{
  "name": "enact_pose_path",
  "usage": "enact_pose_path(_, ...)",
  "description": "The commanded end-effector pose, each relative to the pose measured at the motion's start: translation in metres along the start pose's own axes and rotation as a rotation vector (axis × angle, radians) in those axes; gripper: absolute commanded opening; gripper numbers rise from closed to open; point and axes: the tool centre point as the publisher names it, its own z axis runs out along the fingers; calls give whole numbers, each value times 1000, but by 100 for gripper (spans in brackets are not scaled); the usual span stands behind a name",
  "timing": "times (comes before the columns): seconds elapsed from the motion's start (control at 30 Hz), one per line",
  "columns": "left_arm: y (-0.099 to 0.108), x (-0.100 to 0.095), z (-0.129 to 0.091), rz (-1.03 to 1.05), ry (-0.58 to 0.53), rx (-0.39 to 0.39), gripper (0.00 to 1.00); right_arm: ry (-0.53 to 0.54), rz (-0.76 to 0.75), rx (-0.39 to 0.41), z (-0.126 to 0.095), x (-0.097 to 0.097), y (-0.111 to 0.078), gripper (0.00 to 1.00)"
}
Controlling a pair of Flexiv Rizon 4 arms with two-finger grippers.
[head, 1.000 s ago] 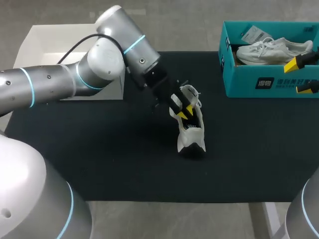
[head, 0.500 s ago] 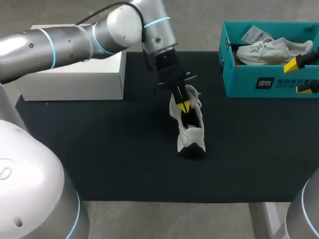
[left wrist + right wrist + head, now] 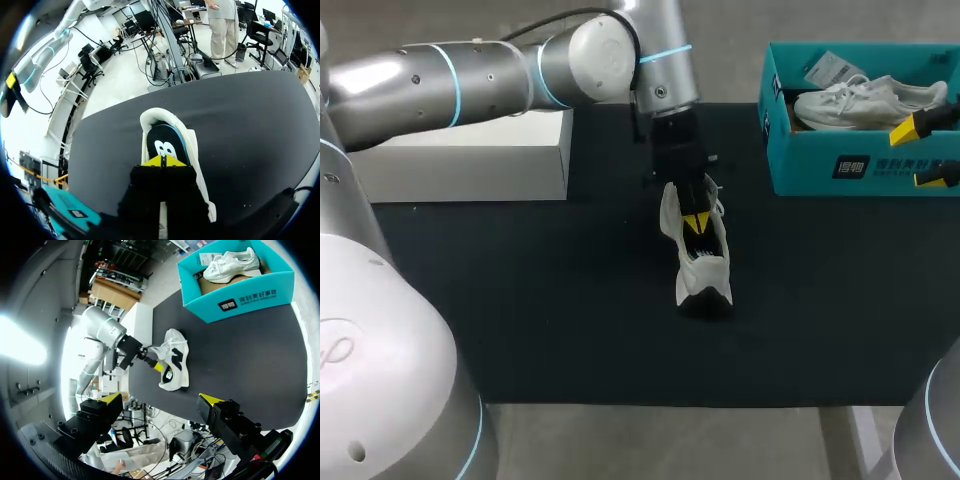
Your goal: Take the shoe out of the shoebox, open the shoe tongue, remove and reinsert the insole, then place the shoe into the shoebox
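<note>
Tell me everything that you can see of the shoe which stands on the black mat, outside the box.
The shoe is a white sneaker with dark patches, seemingly of mesh and soft leather. It rests on the black mat, apart from the teal shoebox. Its padded collar is spread wide and shows a dark insole with a white mark. The left gripper reaches into this opening, yellow tips together; whether they pinch anything is hidden.

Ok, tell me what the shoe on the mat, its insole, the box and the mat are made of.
Shoe: white upper, matte, probably fabric or mesh; its collar looks soft and floppy. Insole: black and smooth with a white print, possibly foam, though that is uncertain. Box: teal cardboard by its flat, thin folded walls. Mat: black, matte, likely cloth or rubber.
</note>
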Motion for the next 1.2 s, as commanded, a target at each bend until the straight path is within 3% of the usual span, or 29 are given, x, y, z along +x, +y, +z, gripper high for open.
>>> enact_pose_path(0.03,-5,4,6,9,-1,-18,0,-2,1,-1,0,0,0,100)
enact_pose_path(0.23,-12,2,17,57,71,-38,0,-2,1,-1,0,0,0,100)
enact_pose_path(0.63,-5,10,42,28,119,-73,0,-2,1,-1,0,0,0,100)
enact_pose_path(0.83,2,14,58,6,112,-90,0,-2,1,-1,0,0,0,100)
enact_pose_path(1.2,21,21,78,-50,27,-191,0,-2,1,-1,0,0,0,100)
